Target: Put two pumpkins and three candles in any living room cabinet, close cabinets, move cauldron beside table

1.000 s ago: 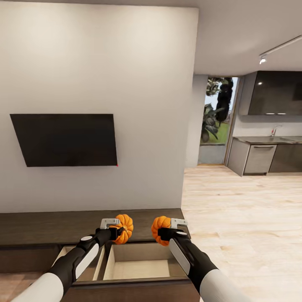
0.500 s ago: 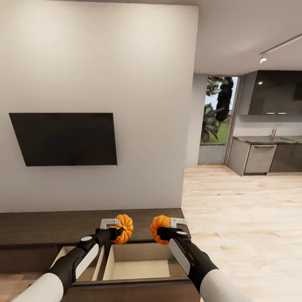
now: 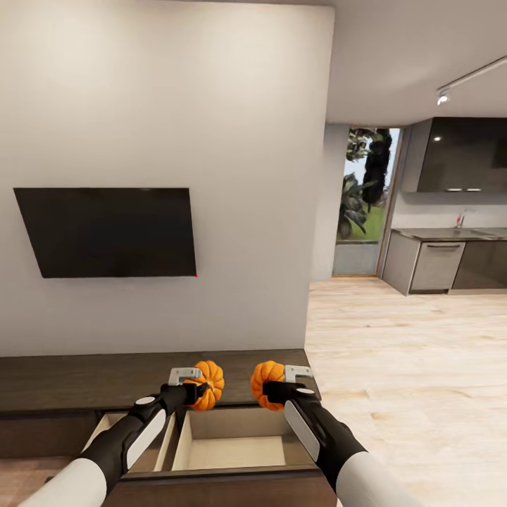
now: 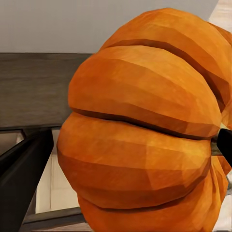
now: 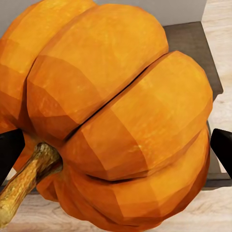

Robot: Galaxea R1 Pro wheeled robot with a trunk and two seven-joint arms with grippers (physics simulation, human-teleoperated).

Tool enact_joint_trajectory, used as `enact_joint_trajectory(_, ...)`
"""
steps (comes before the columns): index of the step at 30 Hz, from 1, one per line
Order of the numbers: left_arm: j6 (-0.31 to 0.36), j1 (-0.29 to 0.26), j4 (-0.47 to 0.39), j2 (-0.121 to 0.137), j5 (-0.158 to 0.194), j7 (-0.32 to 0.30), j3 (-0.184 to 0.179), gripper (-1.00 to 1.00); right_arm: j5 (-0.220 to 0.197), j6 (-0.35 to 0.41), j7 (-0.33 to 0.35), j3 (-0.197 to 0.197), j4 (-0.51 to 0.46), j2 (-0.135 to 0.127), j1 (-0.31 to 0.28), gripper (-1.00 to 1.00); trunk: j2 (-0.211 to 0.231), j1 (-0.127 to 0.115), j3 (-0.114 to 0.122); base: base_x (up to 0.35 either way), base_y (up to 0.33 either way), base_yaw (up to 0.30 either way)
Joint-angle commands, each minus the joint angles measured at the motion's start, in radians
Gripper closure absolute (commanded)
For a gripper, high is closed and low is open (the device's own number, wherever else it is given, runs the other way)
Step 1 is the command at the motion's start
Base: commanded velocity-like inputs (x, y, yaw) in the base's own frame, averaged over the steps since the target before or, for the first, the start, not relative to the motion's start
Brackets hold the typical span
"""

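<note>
- left tool: closed on a ribbed, flattened round orange pumpkin, held above the back edge of the open pale-wood drawer of the long, low dark brown wooden cabinet.
- right tool: closed on a second ribbed orange pumpkin, held above the same drawer near its right side; the tan stem lies beside one black finger in the right wrist view.
- step in hand, as judged: lowering both pumpkins into the drawer.
- bring each arm toward the robot so that each pumpkin hangs over the drawer floor, not over the cabinet top.
- lower until each pumpkin is near the floor, then open the tools; a round pumpkin is likely to roll if dropped.
- keep the two pumpkins apart during descent.
- withdraw upward, clear of the drawer walls, before closing the drawer.
</note>
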Motion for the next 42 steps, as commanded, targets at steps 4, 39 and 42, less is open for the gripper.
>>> enact_joint_trajectory(4,0.033,-0.001,-0.001,0.001,0.007,-0.001,-0.001,1.00,-0.010,0.003,-0.009,0.004,-0.002,-0.001,-0.001,1.00,-0.029,0.016,-0.013,0.000,0.000,0.000)
enact_joint_trajectory(39,0.113,-0.001,0.000,0.001,0.010,-0.001,-0.001,1.00,-0.018,0.080,0.026,0.008,-0.009,0.002,-0.007,1.00,-0.253,0.138,-0.113,0.000,0.000,0.000)
enact_joint_trajectory(42,0.118,-0.001,0.000,0.001,0.010,-0.001,-0.001,1.00,-0.021,0.157,0.026,0.006,-0.008,0.003,-0.021,1.00,-0.274,0.150,-0.123,0.000,0.000,0.000)
